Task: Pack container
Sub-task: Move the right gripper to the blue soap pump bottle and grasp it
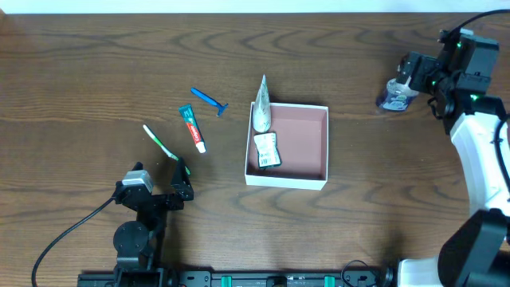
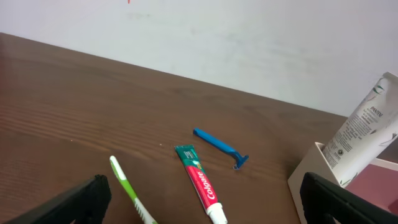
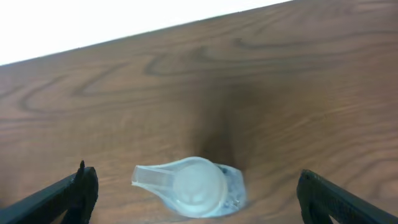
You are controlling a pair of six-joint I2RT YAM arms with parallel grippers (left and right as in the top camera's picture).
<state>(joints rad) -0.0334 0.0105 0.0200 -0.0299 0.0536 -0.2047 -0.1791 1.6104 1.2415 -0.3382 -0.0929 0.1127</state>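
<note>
Item 1. Container [image 1: 307, 137]: square box with white walls and a reddish-brown floor, mid-counter [image 1: 96, 80].
- Contents: a white tube [image 1: 261, 108] leaning in the far-left corner, its crimped end past the rim; a packet [image 1: 267, 150] flat by the left wall. The right half of the floor is bare.

Item 2. Left gripper [image 1: 180, 177]: released, fingers wide apart, holding nothing.
- Position: near the front-left of the container, well apart from it. In the wrist view the box corner shows at the right edge.

Item 3. Right gripper [image 1: 405, 80]: released, fingers spread either side of a clear bottle [image 3: 193, 186] without touching it.
- Position: far right of the counter, well apart from the container.

Item 4. Loose on the counter left of the container:
- a blue razor [image 1: 209, 100], farthest back;
- toothpaste [image 1: 192, 127];
- a green-and-white toothbrush [image 1: 159, 142], its end just beside the left gripper.
</note>
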